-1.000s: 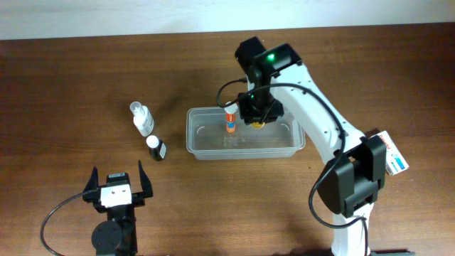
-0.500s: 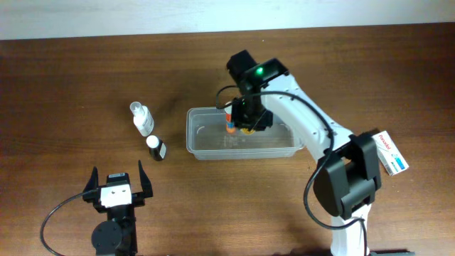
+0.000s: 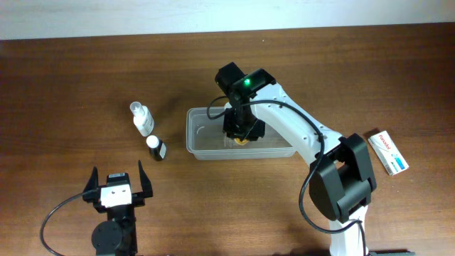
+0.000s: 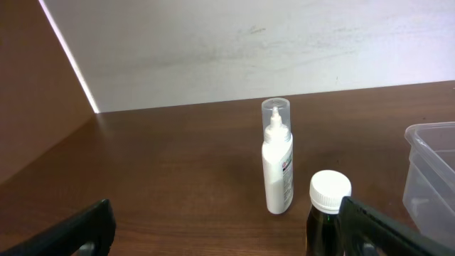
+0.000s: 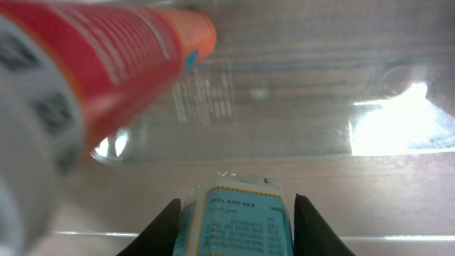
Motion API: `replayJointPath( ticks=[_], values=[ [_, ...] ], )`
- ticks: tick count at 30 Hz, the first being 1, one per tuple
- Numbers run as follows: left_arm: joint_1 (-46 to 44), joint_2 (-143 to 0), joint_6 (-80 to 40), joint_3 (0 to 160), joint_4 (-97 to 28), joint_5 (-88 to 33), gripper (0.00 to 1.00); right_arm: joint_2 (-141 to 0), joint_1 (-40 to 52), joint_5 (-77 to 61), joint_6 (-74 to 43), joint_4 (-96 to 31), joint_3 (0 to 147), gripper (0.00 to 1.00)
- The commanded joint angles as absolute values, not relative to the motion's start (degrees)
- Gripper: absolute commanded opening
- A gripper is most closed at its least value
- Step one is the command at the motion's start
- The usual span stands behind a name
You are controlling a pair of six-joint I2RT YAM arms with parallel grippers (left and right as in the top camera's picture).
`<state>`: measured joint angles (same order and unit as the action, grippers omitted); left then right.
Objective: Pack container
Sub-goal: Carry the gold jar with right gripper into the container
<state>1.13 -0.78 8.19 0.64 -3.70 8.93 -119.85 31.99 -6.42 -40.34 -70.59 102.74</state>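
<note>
The brown wooden bench (image 3: 71, 71) carries the same things as a second ago. The white right arm (image 3: 298, 126) has swung left along the container (image 3: 195, 139), a clear, translucent plastic tub with rounded corners and a rim. Its black wrist now hides the orange tube that showed from above then. The container lies mid-bench, and the right pincer (image 3: 242, 136) is down inside its left half, over the glossy floor. The left pincer (image 3: 117, 186) sits wide apart, well away by the near edge.

A flat white, blue and red box (image 3: 389, 152) lies far right. Left of the container stand a slim white plastic bottle with a clear cap (image 3: 142, 119) and a small dark bottle with a white screw cap (image 3: 156, 148). In the right wrist view a blurred red-orange tube with a pale cap (image 5: 121, 64) tilts close to the lens. The right pincer's jaws stand narrow, clamped on a small blue-labelled item (image 5: 238, 213) whose label is edged in yellow.
</note>
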Motion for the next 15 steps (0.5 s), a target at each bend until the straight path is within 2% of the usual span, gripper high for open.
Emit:
replayJointPath(
  ticks=[1,11,15],
  values=[
    [1.2,-0.4,9.3,0.5,-3.9,8.6,1.00,-119.4,32.1,-4.4,-41.0,-70.4,102.4,0.10],
    [1.2,-0.4,9.3,0.5,-3.9,8.6,1.00,-119.2,30.4,-5.3,-40.8,-69.0,102.8,0.10],
    [1.2,-0.4,9.3,0.5,-3.9,8.6,1.00,-117.4,28.9,-5.3,-37.1,-69.0,104.9,0.10]
  ],
)
